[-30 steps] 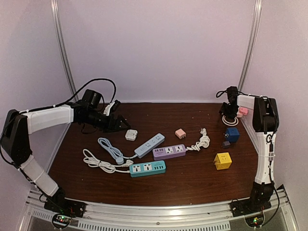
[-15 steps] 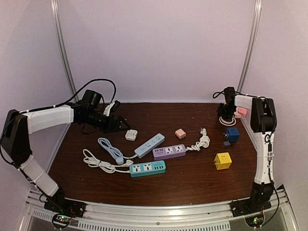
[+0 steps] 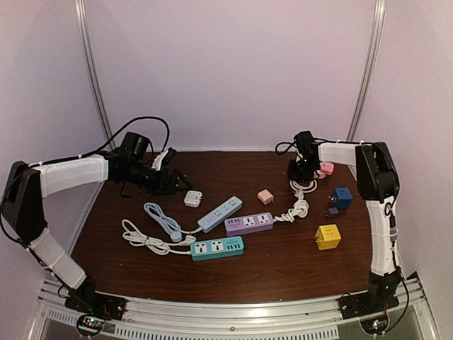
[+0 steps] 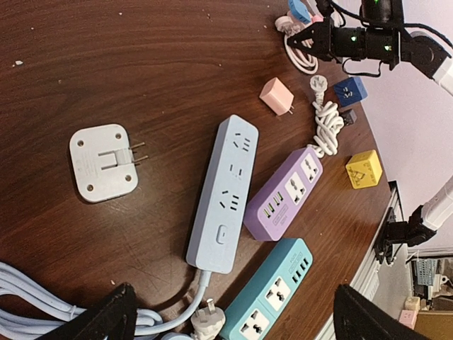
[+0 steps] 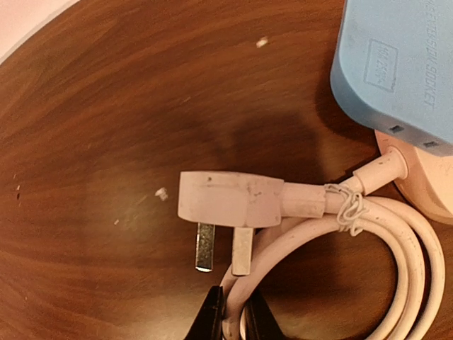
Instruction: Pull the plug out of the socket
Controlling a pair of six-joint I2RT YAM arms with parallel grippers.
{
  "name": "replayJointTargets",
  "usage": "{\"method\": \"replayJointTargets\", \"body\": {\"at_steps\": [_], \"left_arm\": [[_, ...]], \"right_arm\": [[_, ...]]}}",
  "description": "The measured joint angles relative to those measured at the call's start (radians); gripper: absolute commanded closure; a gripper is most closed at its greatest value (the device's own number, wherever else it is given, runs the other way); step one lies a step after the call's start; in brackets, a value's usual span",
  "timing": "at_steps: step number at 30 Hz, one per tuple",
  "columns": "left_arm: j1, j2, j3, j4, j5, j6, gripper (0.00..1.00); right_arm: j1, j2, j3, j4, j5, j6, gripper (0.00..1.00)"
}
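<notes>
The right gripper (image 5: pixel 232 313) is pinched together on a loop of white cord (image 5: pixel 283 241), which passes between its fingertips. Just beyond those tips lies the white plug (image 5: pixel 230 200), flat on the brown table (image 5: pixel 106 142). Its two metal prongs are bare and point back toward the gripper (it sits in no socket). To the gripper's right the cord runs into a pale round piece (image 5: pixel 425 170) tucked under a blue block (image 5: pixel 403 57).

The left gripper (image 3: pixel 175 181) hovers well apart from the right one, its fingers (image 4: pixel 106 322) spread wide and holding nothing. Below it lie a white adapter (image 4: pixel 103 162) with its prongs pointing sideways, a light blue power strip (image 4: pixel 223 195), a purple power strip (image 4: pixel 283 195) and a teal power strip (image 4: pixel 272 290). Farther out are a pink adapter (image 4: pixel 277 95) and a yellow cube (image 4: pixel 364 168).
</notes>
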Motion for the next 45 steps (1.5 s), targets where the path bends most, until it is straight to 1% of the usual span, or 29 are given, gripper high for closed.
{"method": "replayJointTargets", "body": {"at_steps": [5,11,18,23,25,27,32,35,40,45], "left_arm": [[0.0,0.0,0.0,0.021,-0.002,-0.035,0.02],[-0.011,0.003,0.007,0.028,-0.017,-0.071,0.02],[-0.05,0.056,0.051,0.041,-0.037,-0.097,0.02],[-0.09,0.111,0.094,0.05,-0.049,-0.114,0.02],[-0.106,0.134,0.111,0.054,-0.051,-0.123,0.03],[-0.121,0.154,0.126,0.059,-0.055,-0.129,0.02],[-0.171,0.212,0.169,0.079,-0.064,-0.148,0.02],[-0.202,0.25,0.194,0.095,-0.069,-0.169,0.02],[-0.249,0.328,0.27,0.103,-0.1,-0.204,0.02],[-0.308,0.425,0.396,0.109,-0.153,-0.246,0.03]], "right_arm": [[0.107,-0.064,-0.098,0.008,-0.013,-0.029,0.89],[0.217,-0.19,-0.294,0.055,-0.027,-0.031,0.89],[0.327,-0.382,-0.573,0.117,-0.034,0.015,0.89],[0.431,-0.47,-0.71,0.161,-0.035,0.072,0.89],[0.462,-0.495,-0.75,0.176,-0.036,0.094,0.85],[0.479,-0.515,-0.772,0.178,-0.038,0.112,0.74],[0.476,-0.56,-0.766,0.154,-0.031,0.119,0.5],[0.451,-0.581,-0.724,0.146,-0.031,0.109,0.42],[0.359,-0.608,-0.67,0.155,-0.035,0.092,0.37],[0.207,-0.634,-0.677,0.189,-0.078,0.088,0.37]]}}
